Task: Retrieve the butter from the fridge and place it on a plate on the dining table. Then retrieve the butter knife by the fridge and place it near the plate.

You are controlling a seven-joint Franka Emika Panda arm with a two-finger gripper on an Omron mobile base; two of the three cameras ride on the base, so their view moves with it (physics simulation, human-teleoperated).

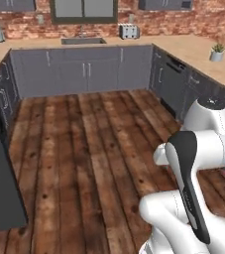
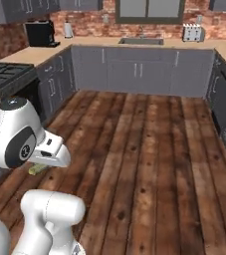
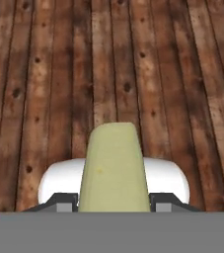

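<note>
Clamping the butter (image 3: pixel 114 168), a small pale yellow-green rectangular stick, the gripper (image 3: pixel 114 201) holds it between its two dark finger tips, with the stick rising straight out from between them in the hand view. Beyond the gripper and below it lies a dark brown wooden plank floor (image 3: pixel 59 74), its boards running away from the hand. In the right base view a sliver of the same pale stick (image 2: pixel 36 169) peeks out under the white hand of the arm, above the floor (image 2: pixel 149 164).

Far ahead of the gripper, a run of grey cabinets (image 1: pixel 84 69) with a light wooden bench (image 1: pixel 193 49) on top closes the room, backed by a red brick wall (image 1: pixel 29 22). On that bench stand a silver toaster (image 1: pixel 129 31) and, off to the right, a small potted plant (image 1: pixel 216 51). To the gripper's left are a black stove top (image 2: pixel 5 72) and a black coffee machine (image 2: pixel 41 33).
</note>
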